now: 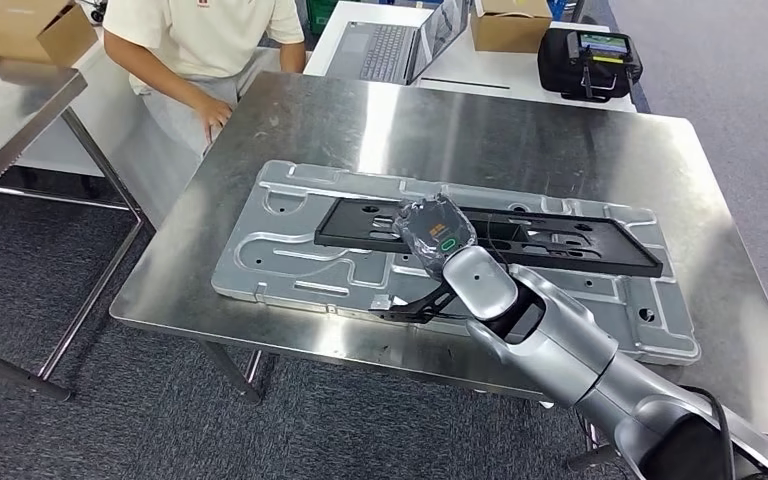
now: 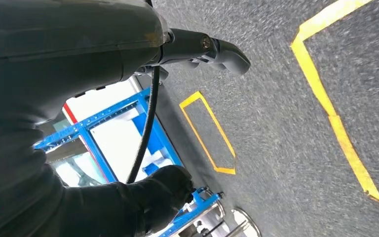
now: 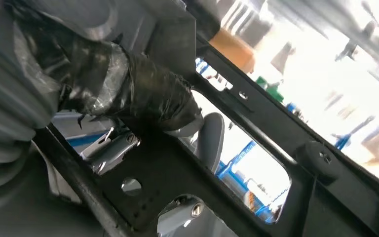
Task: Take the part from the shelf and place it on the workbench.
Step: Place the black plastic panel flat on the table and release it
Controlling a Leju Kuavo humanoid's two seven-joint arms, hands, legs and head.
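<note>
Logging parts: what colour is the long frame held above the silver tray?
Black frame, best seen in the head view.

- The plate (image 1: 290,255) lay flat on the workbench (image 1: 520,130), in its near half.
- The part (image 1: 520,235) was held lengthwise above the plate, toward its far side.
- My right hand (image 1: 435,228) sat over the part's middle, my arm coming in from the near right.
- A person (image 1: 195,40) sat behind the workbench's far left corner, one hand on its edge.
- A laptop (image 1: 400,40) and a box (image 1: 510,22) stood on the table behind the workbench.
- Another table (image 1: 10,110) stood to the left.
</note>
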